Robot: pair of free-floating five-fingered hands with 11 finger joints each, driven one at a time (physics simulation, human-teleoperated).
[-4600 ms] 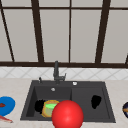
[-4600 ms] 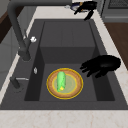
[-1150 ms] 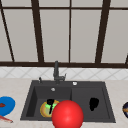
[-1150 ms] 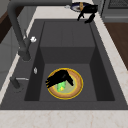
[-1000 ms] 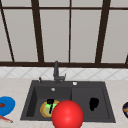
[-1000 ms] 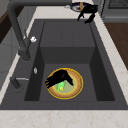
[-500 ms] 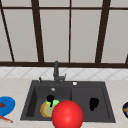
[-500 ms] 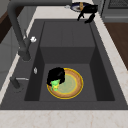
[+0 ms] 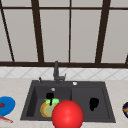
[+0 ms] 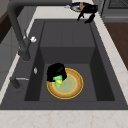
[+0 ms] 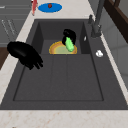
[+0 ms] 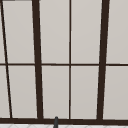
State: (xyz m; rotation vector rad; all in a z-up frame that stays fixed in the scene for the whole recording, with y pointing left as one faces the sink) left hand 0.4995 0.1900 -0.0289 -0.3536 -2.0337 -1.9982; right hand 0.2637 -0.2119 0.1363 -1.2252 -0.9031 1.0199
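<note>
Nearest the front camera, a red ball [image 9: 67, 114] stands before the front rim of the dark sink [image 9: 106, 110], hiding part of that rim. Just behind the rim, in the sink's basin, a yellow-rimmed plate [image 10: 75, 88] lies flat on the bottom. The left hand [image 10: 56, 71] is over the plate's faucet-side edge, its fingers curled round a green, cucumber-like piece [image 11: 69, 44]; the piece is tilted, its upper end in the hand and its lower end over the plate, though whether it touches the plate cannot be told. In the front view the same hand [image 9: 50, 96] shows as a dark shape above the green piece [image 9: 52, 101]. The right hand [image 11: 25, 54] hangs in the air over the sink's flat drainboard on the right, toward its front edge, fingers relaxed and pointing down, holding nothing. At the sink's back rim, behind the basin, stands the dark faucet [image 9: 56, 72]. On the counter left of the sink lies a blue plate [image 9: 6, 106]. Behind the sink, beyond the tiled strip, rises a window [image 12: 70, 62] with dark bars.
</note>
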